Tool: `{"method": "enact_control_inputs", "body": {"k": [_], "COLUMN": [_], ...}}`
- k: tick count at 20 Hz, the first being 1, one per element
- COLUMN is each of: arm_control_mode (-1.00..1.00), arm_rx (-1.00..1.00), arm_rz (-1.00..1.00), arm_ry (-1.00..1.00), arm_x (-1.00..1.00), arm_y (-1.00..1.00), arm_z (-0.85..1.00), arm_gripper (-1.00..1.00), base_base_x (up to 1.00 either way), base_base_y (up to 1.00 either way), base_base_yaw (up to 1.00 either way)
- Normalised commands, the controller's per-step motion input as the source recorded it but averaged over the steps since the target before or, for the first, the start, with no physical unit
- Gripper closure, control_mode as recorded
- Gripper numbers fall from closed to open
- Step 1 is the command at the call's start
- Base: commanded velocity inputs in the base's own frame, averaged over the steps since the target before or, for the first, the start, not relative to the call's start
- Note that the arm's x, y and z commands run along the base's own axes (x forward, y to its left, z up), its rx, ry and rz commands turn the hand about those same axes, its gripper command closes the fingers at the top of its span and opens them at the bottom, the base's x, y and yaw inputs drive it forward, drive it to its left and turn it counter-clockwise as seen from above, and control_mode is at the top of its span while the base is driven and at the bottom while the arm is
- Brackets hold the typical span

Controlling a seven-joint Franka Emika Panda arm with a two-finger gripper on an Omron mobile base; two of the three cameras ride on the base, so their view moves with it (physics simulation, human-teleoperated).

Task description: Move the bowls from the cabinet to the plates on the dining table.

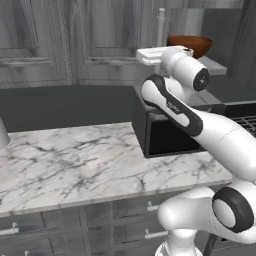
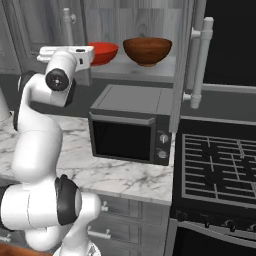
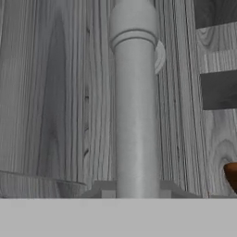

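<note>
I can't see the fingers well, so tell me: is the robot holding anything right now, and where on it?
Yes: the fingers are closed around the cabinet door's bar handle, gripping its round shaft below its collared end.

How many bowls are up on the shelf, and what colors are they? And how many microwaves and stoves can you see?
Red bowl: 1
Brown bowl: 1
Microwave: 1
Stove: 1
Total: 4
</note>
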Motion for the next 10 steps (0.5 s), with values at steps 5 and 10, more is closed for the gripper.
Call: {"method": "enact_control_inputs", "body": {"k": [5,10], "arm_control_mode": [-1.0,-1.0], "arm_rx": [0.0,0.0], "arm_rz": [-0.03,-0.03], "arm_ry": [-0.03,-0.04], "arm_x": [-0.52,-0.51], "arm_y": [0.42,0.47], "arm_z": [0.02,-0.01], "arm_gripper": [1.0,1.0], "base_base_x": [0.0,0.0], "base_base_y": [0.0,0.0], "base_base_yaw": [0.0,0.0]}}
